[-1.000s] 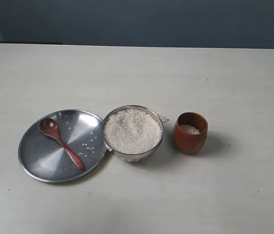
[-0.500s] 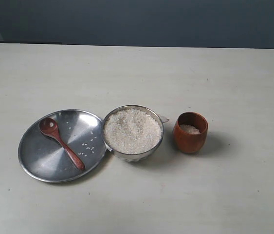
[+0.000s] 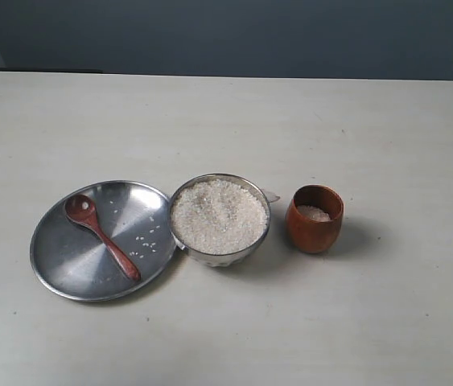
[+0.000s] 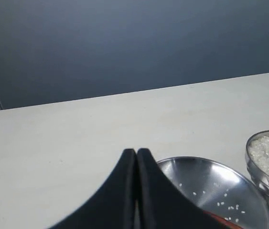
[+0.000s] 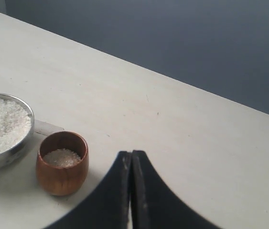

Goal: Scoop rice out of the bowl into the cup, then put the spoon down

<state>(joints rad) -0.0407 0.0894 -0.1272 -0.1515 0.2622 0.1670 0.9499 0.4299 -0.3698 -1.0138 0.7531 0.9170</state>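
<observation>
The shiny metal bowl (image 3: 220,256) stands mid-table, heaped with white rice (image 3: 219,215). Right of it sits the reddish-brown wooden cup (image 3: 315,229) with a little rice (image 3: 314,213) inside. The dark wooden spoon (image 3: 103,236) lies on the flat metal plate (image 3: 65,265), head toward the far left, a few grains in it. Neither arm shows in the exterior view. In the left wrist view my left gripper (image 4: 136,151) is shut and empty, held back from the plate (image 4: 206,174) and bowl (image 4: 263,177). My right gripper (image 5: 132,153) is shut and empty, held back from the cup (image 5: 61,175).
A few loose rice grains (image 3: 147,241) lie scattered on the plate near the bowl. A small pale scrap (image 3: 271,195) lies at the right side of the bowl. Pale tabletop (image 3: 371,121) stretches to a dark blue-grey wall at the back.
</observation>
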